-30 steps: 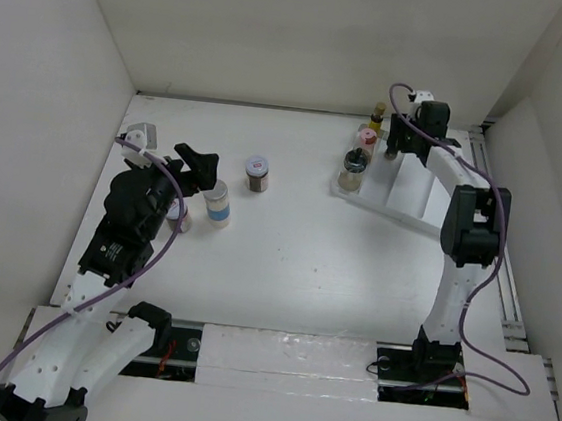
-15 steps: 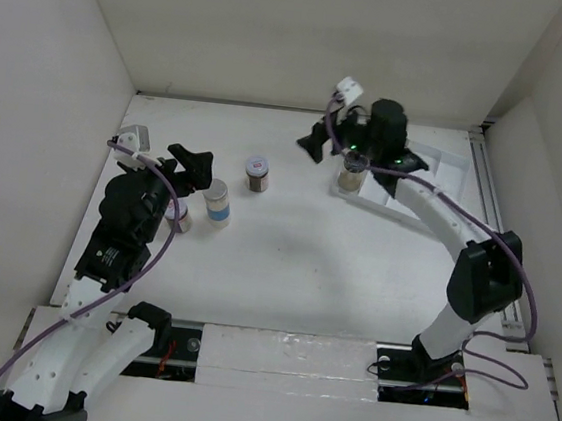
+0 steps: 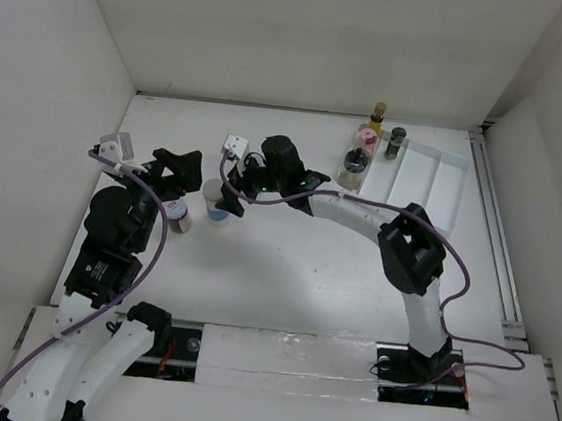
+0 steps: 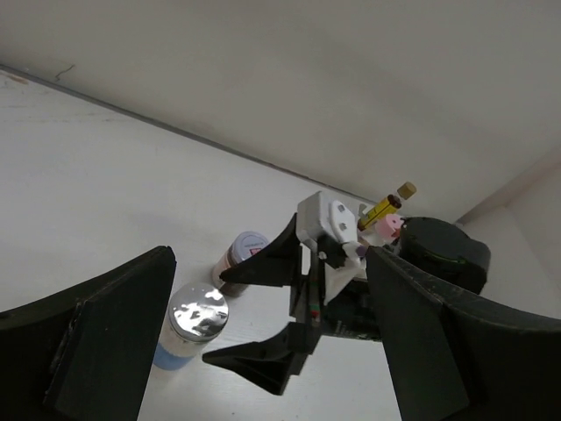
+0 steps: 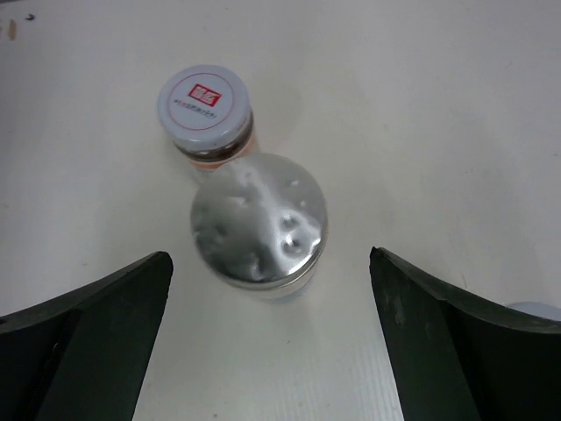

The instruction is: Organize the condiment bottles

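A white blue-labelled jar (image 3: 217, 214) with a silver lid stands left of centre. My right gripper (image 3: 235, 191) is open, and the jar (image 5: 259, 230) stands just ahead between its fingers, untouched. My left gripper (image 3: 182, 175) is open and empty beside it, facing the jar (image 4: 195, 320) and the right gripper (image 4: 241, 316). A small white-lidded jar (image 3: 178, 218) stands left of the blue-labelled jar. The brown white-lidded jar (image 4: 238, 260) is hidden under the right wrist from above. Yellow (image 3: 377, 115), pink (image 3: 367, 137), small dark (image 3: 397, 142) and black-knobbed clear (image 3: 354, 166) bottles stand at the tray's left edge.
A white ridged tray (image 3: 427, 181) lies at the far right. White walls close the table at the back and both sides. The two grippers are close together over the left half of the table.
My right arm has swung from the tray at the far right across to the blue-labelled jar. The small dark bottle now shows by the tray. My left gripper drew back a little.
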`<state>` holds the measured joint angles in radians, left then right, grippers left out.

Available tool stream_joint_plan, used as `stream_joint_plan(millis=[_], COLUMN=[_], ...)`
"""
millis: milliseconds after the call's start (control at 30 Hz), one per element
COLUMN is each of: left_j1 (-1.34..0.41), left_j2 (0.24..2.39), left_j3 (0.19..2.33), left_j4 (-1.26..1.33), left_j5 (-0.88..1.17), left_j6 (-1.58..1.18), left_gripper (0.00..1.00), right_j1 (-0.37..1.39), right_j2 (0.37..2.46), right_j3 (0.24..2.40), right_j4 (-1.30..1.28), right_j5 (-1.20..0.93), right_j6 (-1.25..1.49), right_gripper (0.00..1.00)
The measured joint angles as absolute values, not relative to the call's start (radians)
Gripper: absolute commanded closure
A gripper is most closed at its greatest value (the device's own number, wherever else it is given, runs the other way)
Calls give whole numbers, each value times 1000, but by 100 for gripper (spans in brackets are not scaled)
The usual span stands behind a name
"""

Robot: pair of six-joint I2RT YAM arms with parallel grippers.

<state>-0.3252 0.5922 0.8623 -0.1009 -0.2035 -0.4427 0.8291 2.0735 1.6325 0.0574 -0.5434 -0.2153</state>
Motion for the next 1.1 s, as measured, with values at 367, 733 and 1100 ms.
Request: stream_joint_plan(millis=[367,733,1100], left_j1=[-325,-325,-325], left_j2=[578,579,586], left_j3=[862,862,862], left_j4=[-102,-102,-101], left_j5=[-206,-194,-167], left_j6=[-443,-443,-443], left_gripper=[14,14,14], right_j1=[852,796,329], right_j2=[2317,2043,1365], right_j3=[1898,1546,1209], right_j4=[68,260,395], right_j5=[-532,-575,-408], right_j6=[-175,-30,2], right_gripper=[37,50,50])
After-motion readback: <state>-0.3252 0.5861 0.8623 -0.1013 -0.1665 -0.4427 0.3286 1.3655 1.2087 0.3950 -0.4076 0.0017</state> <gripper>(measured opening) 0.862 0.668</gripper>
